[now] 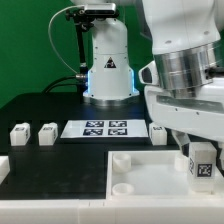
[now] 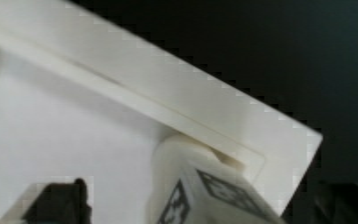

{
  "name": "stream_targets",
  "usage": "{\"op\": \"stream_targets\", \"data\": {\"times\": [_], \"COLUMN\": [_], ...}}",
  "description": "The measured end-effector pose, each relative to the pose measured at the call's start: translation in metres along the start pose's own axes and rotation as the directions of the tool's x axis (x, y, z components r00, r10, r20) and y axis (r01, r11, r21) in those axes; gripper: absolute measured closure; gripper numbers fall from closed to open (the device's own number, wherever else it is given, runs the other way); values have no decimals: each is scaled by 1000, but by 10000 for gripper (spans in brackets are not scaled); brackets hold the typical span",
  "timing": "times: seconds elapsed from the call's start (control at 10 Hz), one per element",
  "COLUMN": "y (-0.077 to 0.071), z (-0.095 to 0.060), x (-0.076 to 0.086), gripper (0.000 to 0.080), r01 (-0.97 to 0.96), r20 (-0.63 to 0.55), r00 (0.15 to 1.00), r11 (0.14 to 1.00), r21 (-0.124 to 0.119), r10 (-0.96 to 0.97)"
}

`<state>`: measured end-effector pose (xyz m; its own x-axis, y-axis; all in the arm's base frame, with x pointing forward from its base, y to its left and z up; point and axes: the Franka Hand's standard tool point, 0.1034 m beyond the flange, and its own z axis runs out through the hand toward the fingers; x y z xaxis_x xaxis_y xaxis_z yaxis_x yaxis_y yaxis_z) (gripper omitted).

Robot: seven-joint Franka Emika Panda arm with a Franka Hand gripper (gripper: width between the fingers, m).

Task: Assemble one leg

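Note:
My gripper (image 1: 203, 160) hangs at the exterior view's right, over the right near corner of the large flat white square piece (image 1: 150, 180). A leg (image 1: 203, 168), a small white block with a black-and-white tag, stands upright there between my fingers. In the wrist view the leg (image 2: 211, 192) sits at the corner of the white piece (image 2: 69, 130). The dark left finger (image 2: 59, 203) stands apart from it with a white gap between, so the jaws are open around the leg. Three more legs (image 1: 19, 133) (image 1: 47, 133) (image 1: 157, 131) lie on the black table.
The marker board (image 1: 105, 128) lies flat between the loose legs. The arm's white base (image 1: 108, 60) stands at the back. The white square piece has round corner sockets (image 1: 121, 162) and lies at the front right of the table.

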<state>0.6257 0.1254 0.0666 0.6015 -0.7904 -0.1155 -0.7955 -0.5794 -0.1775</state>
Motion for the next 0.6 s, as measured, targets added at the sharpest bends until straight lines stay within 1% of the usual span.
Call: {"op": "stream_targets", "data": {"times": [0.2, 0.3, 0.4, 0.5, 0.6], "y": [0, 1, -1, -9, -9], "z": [0, 0, -6, -12, -11], "x": [1, 0, 1, 4, 6], "gripper": [153, 153, 151, 151, 151], "r01": [215, 346, 522, 696, 792], "r20": [0, 10, 26, 15, 15], "r00": [977, 938, 853, 717, 607], "r11": [977, 938, 851, 713, 603], "r21": [0, -14, -60, -92, -92], "r10": [-215, -346, -522, -697, -795]}}
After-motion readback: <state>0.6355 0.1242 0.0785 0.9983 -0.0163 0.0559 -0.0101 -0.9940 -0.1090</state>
